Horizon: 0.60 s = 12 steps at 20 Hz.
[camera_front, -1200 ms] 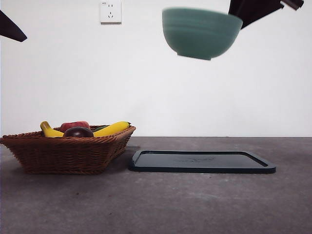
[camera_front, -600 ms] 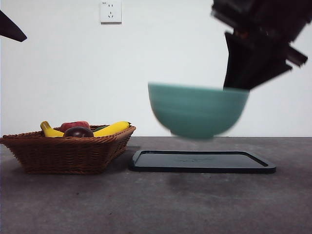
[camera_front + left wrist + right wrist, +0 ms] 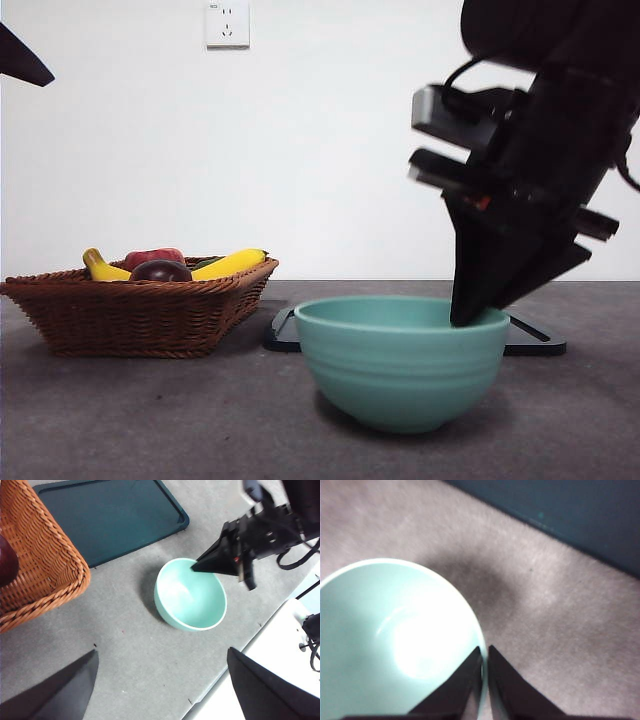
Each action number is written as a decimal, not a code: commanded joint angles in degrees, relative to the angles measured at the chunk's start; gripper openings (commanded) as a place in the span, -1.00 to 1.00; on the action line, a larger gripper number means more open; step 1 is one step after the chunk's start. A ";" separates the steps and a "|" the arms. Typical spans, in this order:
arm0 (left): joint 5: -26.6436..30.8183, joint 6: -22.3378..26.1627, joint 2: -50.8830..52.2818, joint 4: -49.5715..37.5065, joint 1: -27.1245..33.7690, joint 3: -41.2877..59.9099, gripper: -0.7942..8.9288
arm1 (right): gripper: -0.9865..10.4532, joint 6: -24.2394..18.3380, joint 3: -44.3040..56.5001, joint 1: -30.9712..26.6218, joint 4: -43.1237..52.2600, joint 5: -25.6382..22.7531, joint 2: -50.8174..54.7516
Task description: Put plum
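The plum (image 3: 160, 271), dark maroon and glossy, lies in the wicker basket (image 3: 140, 315) at the left, between a banana and a red fruit; the left wrist view shows it as a dark patch (image 3: 7, 560) at the basket's edge. My right gripper (image 3: 470, 315) comes down from the upper right and is shut on the rim of a teal bowl (image 3: 402, 360). That bowl stands on the table in front of the tray. In the right wrist view the two jaws pinch the bowl's rim (image 3: 481, 655). My left gripper (image 3: 160, 680) hovers open high above, holding nothing.
A dark flat tray (image 3: 530, 343) lies behind the bowl, partly hidden by it. Two yellow bananas (image 3: 232, 263) and a red fruit (image 3: 152, 256) share the basket. The table's front edge (image 3: 240, 650) runs close to the bowl.
The right gripper has come down with the teal bowl, from high in the air to the table in front of the tray. Basket, fruit and left arm have not moved.
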<state>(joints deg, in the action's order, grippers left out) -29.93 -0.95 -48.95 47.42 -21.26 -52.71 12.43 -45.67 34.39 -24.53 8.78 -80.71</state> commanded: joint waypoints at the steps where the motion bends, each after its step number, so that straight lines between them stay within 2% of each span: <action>1: -0.13 0.50 -0.35 -0.17 -0.26 -1.14 0.00 | -0.82 0.39 -0.39 0.42 0.76 -0.31 -0.98; 5: -0.13 0.52 -0.35 -0.20 -0.26 -1.14 0.00 | -0.76 0.46 -0.39 0.66 0.87 -0.57 -0.92; 6: -0.13 0.52 -0.35 -0.20 -0.26 -1.14 0.00 | -0.62 0.61 -0.42 1.03 0.87 -1.44 -0.85; 8: -0.13 0.52 -0.35 -0.22 -0.26 -1.14 0.00 | -0.49 0.63 -0.57 1.18 0.66 -1.75 -0.35; 12: -0.13 0.52 -0.35 -0.26 -0.26 -1.14 0.00 | -0.46 0.63 -0.94 1.07 0.50 -1.86 4.20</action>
<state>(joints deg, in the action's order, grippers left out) -29.93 -0.93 -48.95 47.66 -21.26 -52.71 12.47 -45.69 35.05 -24.40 7.22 -76.51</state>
